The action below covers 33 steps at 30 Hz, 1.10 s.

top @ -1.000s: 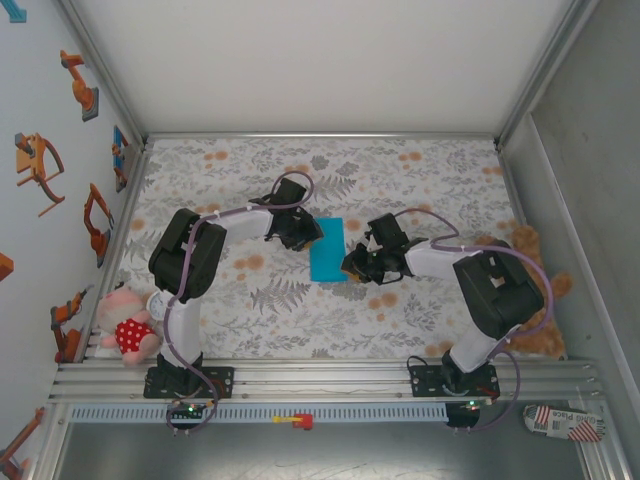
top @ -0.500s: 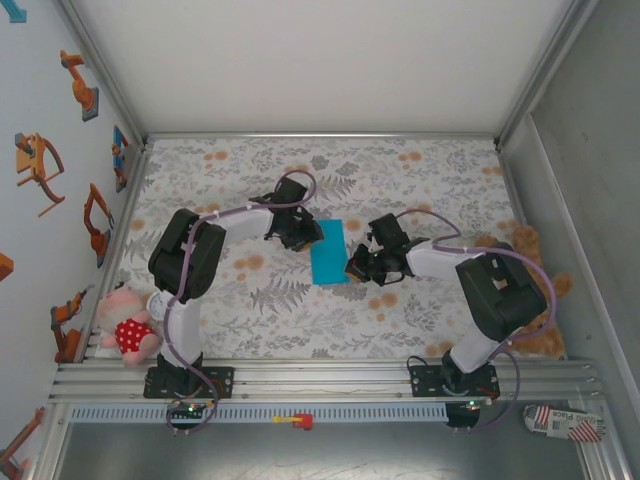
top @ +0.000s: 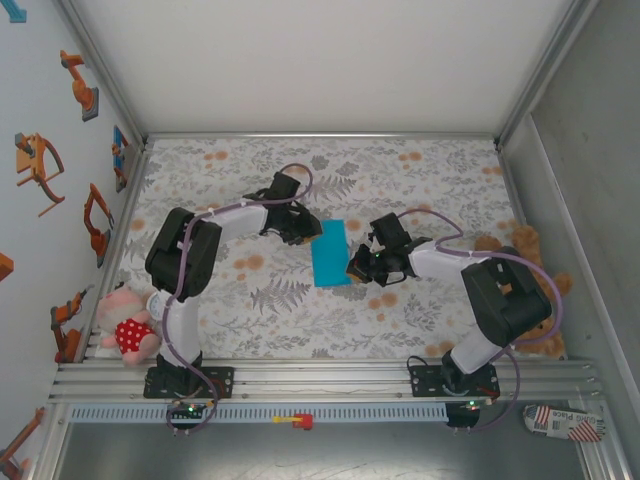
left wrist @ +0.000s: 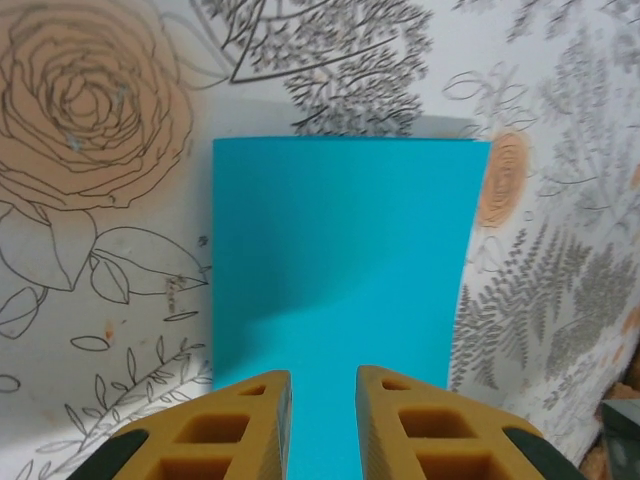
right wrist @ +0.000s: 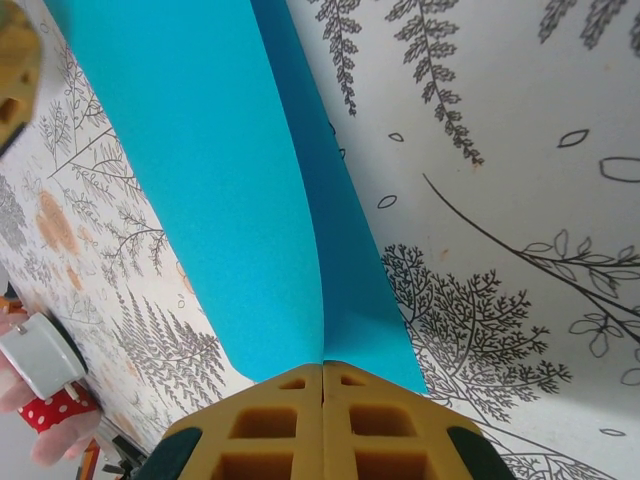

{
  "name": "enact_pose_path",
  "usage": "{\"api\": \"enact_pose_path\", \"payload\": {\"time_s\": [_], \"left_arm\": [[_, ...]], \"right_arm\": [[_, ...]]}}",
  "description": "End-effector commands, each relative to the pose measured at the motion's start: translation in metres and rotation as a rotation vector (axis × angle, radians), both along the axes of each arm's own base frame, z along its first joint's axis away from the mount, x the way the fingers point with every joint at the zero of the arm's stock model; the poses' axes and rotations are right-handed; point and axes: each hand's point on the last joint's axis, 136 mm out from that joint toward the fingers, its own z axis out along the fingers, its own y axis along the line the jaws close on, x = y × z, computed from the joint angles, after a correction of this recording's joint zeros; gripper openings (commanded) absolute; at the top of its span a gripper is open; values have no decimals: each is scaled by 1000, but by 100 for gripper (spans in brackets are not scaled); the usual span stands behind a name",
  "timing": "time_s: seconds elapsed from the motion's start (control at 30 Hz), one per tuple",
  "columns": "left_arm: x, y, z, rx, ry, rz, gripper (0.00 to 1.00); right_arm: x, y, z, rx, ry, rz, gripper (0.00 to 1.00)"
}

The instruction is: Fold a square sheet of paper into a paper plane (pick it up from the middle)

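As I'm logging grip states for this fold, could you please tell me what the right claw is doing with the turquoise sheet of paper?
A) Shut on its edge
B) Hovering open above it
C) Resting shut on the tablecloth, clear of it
A: in the right wrist view the right claw has its fingers pressed together, and the turquoise sheet of paper runs straight into the seam between them.

The light is bright and even and falls from above. My arms throw only soft, pale shadows on the surface [top: 300, 320]. A faint grey shadow lies beyond the square sheet of paper [left wrist: 340, 290]. My left fingers [left wrist: 235, 430], close to the lens, look slightly soft.
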Motion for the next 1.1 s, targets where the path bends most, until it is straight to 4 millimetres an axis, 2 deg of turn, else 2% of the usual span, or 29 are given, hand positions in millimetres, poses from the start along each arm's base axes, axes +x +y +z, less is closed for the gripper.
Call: {"api": "enact_pose_path", "payload": {"time_s": [0.0,0.13,0.37,0.6,0.8,1.07], "left_arm": [[-2,0,-8,9,24,-29,25],[-6,4,-19,43,52,-26,23],[-9,8,-25,64,67,-26,21],[-11,13,-31,91,76,-20,19],[-13,17,-34,112,79,-20,18],[-15,18,-37,117,90,-22,17]], "right_arm": [[6,9,18,46,-60,27,0],[12,20,26,103,-94,52,0],[30,43,33,177,-132,74,0],[48,61,30,213,-153,45,0],[58,66,23,208,-162,16,0],[62,72,14,190,-162,19,0]]}}
